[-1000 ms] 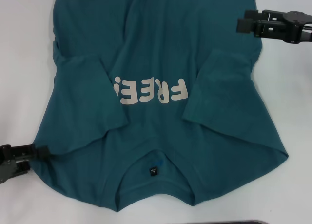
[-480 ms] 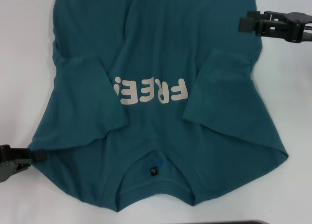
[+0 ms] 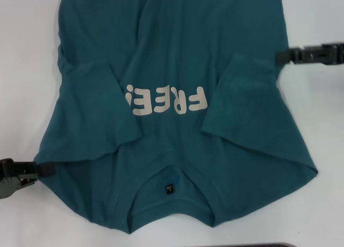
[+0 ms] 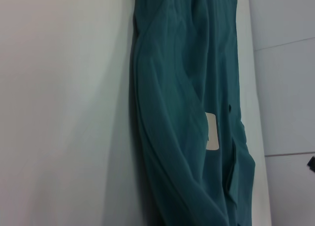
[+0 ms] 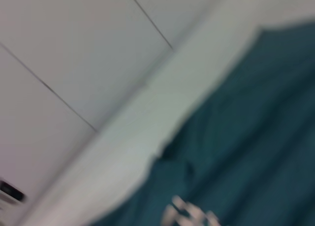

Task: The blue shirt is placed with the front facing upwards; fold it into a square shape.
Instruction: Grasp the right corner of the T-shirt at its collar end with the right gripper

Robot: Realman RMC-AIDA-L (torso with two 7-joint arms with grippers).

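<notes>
Only blue shirt [image 3: 177,58] on table [image 3: 27,69]

The shirt [image 5: 246,152] fills one corner of this view as creased teal cloth, lying on a pale table [image 5: 147,122]. A bit of off-white lettering [image 5: 189,213] shows on the cloth at the picture's edge, too blurred to read. A small dark spot [image 5: 170,151] sits on the cloth beside its edge. Past the table's edge is a light floor [image 5: 64,53] crossed by thin dark seams. No fingers of the arm's own gripper appear.
</notes>
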